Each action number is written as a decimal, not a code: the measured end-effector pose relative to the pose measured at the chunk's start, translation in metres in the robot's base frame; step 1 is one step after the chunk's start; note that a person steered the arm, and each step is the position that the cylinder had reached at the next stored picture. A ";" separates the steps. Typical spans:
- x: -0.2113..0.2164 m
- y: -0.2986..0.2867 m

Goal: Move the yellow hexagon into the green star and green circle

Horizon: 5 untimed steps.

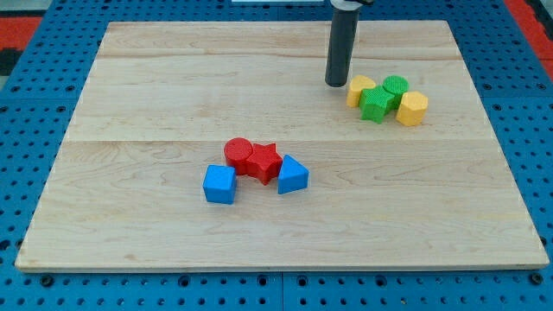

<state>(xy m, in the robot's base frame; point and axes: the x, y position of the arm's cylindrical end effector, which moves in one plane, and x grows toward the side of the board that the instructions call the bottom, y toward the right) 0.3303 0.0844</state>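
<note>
The yellow hexagon [412, 108] sits at the view's upper right, just right of the green star [375, 104]. The green circle [395, 86] stands just above them, touching the star. A second yellow block [360, 89], heart-like in shape, touches the star's upper left. My tip [336, 84] rests on the board just left of that yellow block, close to it, and well left of the yellow hexagon.
A red circle [238, 154], a red star [263, 161], a blue cube [219, 184] and a blue triangle-like block [292, 175] cluster near the board's middle. The wooden board [130, 104] ends at blue pegboard on all sides.
</note>
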 end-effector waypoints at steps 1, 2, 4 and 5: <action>0.000 0.000; -0.015 -0.008; -0.056 0.028; -0.056 0.106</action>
<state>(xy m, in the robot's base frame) 0.2748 0.1907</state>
